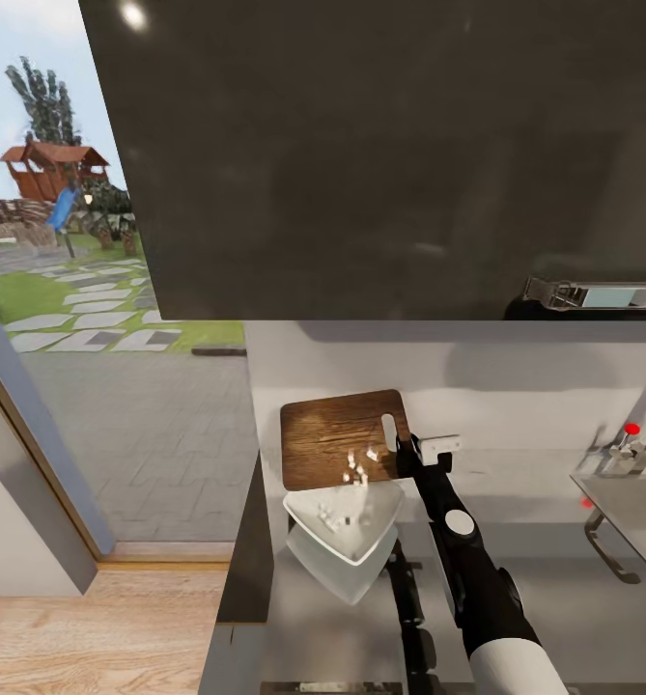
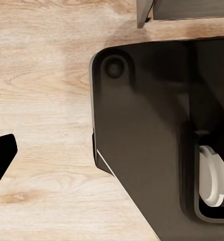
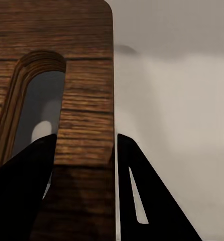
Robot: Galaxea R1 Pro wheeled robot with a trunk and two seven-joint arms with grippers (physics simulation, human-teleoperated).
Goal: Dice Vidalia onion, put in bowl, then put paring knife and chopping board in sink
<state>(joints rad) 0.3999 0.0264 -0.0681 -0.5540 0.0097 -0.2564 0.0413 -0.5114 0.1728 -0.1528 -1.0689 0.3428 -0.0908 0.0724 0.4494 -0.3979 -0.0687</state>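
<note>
The dark brown chopping board (image 1: 334, 446) is tipped up over the white bowl (image 1: 343, 534), which rests on the grey countertop (image 1: 554, 589). Small pale pieces of diced onion (image 1: 361, 470) slide down the board, and more lie in the bowl. My right gripper (image 1: 407, 454) is shut on the board's short edge beside the handle slot; in the right wrist view the two black fingers (image 3: 142, 191) clamp the strip of chopping board (image 3: 87, 100) between slot and edge. One black fingertip (image 2: 2, 156) of my left gripper hangs over the wooden floor. The paring knife is out of view.
The steel sink (image 1: 641, 507) with its tap and red knob (image 1: 632, 429) lies to the right. A glossy dark upper cabinet (image 1: 409, 154) hangs overhead. The counter ends at the left, beside a glazed opening onto a paved yard (image 1: 120, 425). My dark base (image 2: 142, 150) stands on the floor.
</note>
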